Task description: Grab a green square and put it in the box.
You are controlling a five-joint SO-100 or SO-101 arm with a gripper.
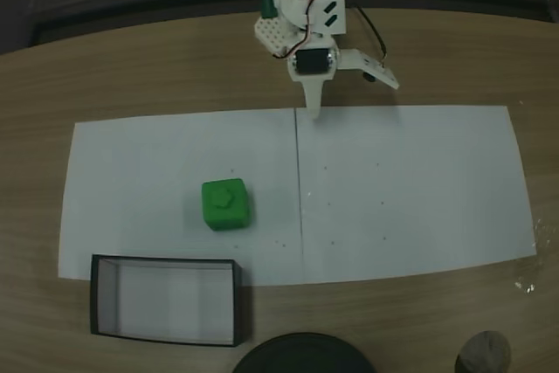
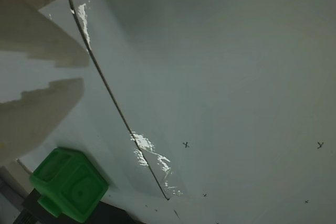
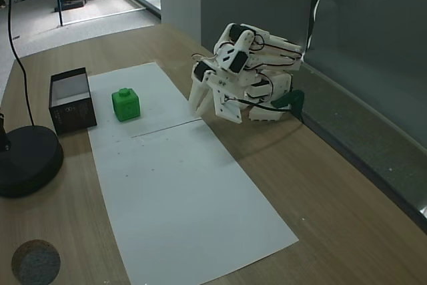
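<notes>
Folded back low over its base at the far edge of the bench (image 1: 131, 76), white arm tucked in on itself with the pincer (image 1: 349, 85) pointing down at the paper's (image 1: 419, 189) far edge beside the black seam line (image 1: 299, 189). Pincer spread fairly wide, holding nothing, one finger (image 1: 313, 98) tipped toward the sheet, the other angled out to the side. Green square (image 1: 227, 204) resting on the paper well apart from the pincer, near the box (image 1: 166, 300) but not touching it. Box off the paper's near edge, beside a round black disc (image 3: 27, 158). Open sheet between pincer and square.
</notes>
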